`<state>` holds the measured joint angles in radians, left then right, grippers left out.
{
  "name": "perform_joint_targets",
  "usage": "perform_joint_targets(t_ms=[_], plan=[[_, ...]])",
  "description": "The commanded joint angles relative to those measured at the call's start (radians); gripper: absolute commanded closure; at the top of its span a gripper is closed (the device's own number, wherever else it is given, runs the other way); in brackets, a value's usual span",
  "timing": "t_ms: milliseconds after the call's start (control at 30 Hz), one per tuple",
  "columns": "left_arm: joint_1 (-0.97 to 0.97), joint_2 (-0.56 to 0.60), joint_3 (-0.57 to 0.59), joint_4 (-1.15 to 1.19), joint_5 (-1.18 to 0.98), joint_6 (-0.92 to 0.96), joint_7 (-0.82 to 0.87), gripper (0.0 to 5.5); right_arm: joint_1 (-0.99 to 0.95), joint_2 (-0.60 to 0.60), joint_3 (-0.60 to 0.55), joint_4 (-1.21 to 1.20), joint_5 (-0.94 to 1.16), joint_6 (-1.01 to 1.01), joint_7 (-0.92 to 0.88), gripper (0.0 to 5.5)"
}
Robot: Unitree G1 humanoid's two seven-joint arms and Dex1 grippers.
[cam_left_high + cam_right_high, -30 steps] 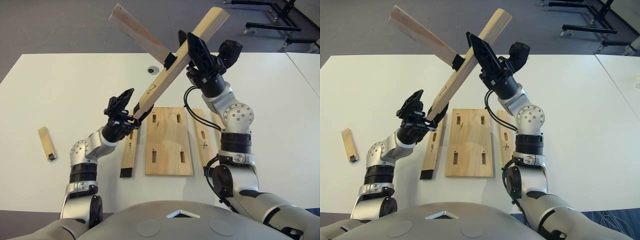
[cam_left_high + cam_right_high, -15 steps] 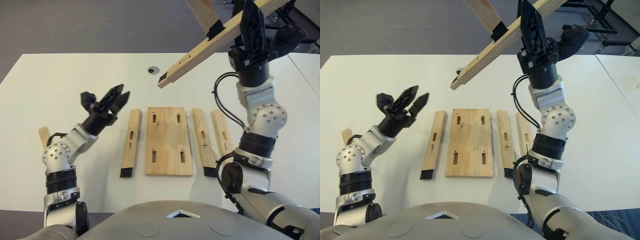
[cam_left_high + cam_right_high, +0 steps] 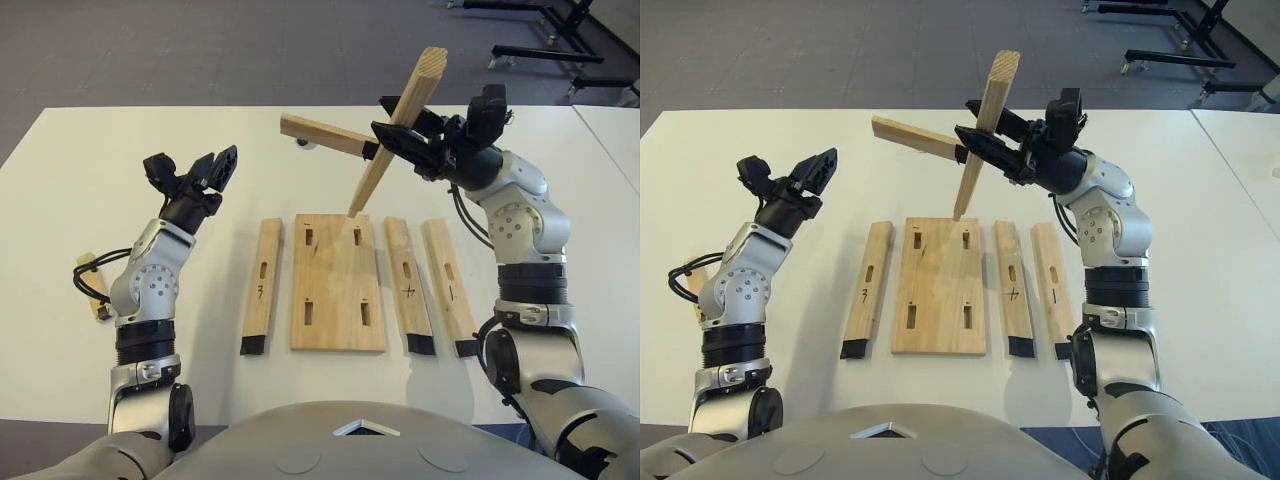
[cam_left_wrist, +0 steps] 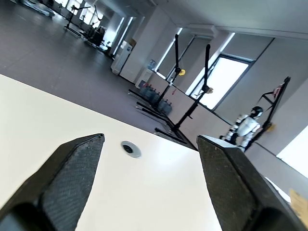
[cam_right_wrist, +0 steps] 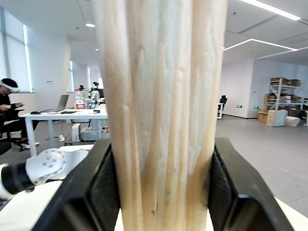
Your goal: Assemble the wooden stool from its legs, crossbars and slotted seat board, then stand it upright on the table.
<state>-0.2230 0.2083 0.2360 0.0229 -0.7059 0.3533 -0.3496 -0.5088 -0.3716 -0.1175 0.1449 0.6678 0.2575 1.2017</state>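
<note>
My right gripper [image 3: 393, 141] is shut on a wooden leg [image 3: 410, 105] with a crossbar [image 3: 318, 132] joined to it, forming a cross. The piece hangs tilted, its lower end just above the far edge of the slotted seat board [image 3: 338, 285]. In the right wrist view the leg [image 5: 159, 115] sits between the black fingers [image 5: 94, 192]. My left gripper [image 3: 192, 170] is open and raised over the table's left side, holding nothing. Its spread fingers [image 4: 72, 168] show in the left wrist view. Three loose legs lie flat beside the board: one left [image 3: 262, 285], two right [image 3: 408, 285] [image 3: 448, 285].
A short wooden piece [image 3: 92, 290] lies at the table's left, partly behind my left arm. A round cable hole [image 4: 129, 149] sits in the white table [image 3: 560, 250] at the far middle. Metal stands are on the floor beyond the table.
My left gripper let go of the leg's lower end and drew back to the left, open. The right arm swung the leg and crossbar high, then lowered them over the seat board.
</note>
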Motion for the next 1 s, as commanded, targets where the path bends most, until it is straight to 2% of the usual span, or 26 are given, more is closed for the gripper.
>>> perform_joint_targets(t_ms=[33, 367, 800, 1000], plan=[[-0.039, -0.001, -0.024, -0.002, 0.058, -0.034, -0.014, 1.99, 0.028, -0.026, 0.0, 0.045, -0.009, -0.036, 0.084, 3.44], [-0.066, 0.108, -0.159, 0.03, 0.224, 0.04, -0.123, 1.99, 0.021, 0.025, 0.008, 0.189, -0.035, -0.071, 0.108, 3.44], [-0.082, 0.099, -0.153, 0.044, 0.226, 0.068, -0.185, 1.99, -0.015, 0.008, 0.019, 0.234, -0.077, -0.148, 0.196, 3.44], [-0.077, 0.089, -0.158, 0.037, 0.228, 0.062, -0.188, 1.99, -0.073, 0.0, 0.004, 0.261, -0.059, -0.117, 0.227, 3.44]])
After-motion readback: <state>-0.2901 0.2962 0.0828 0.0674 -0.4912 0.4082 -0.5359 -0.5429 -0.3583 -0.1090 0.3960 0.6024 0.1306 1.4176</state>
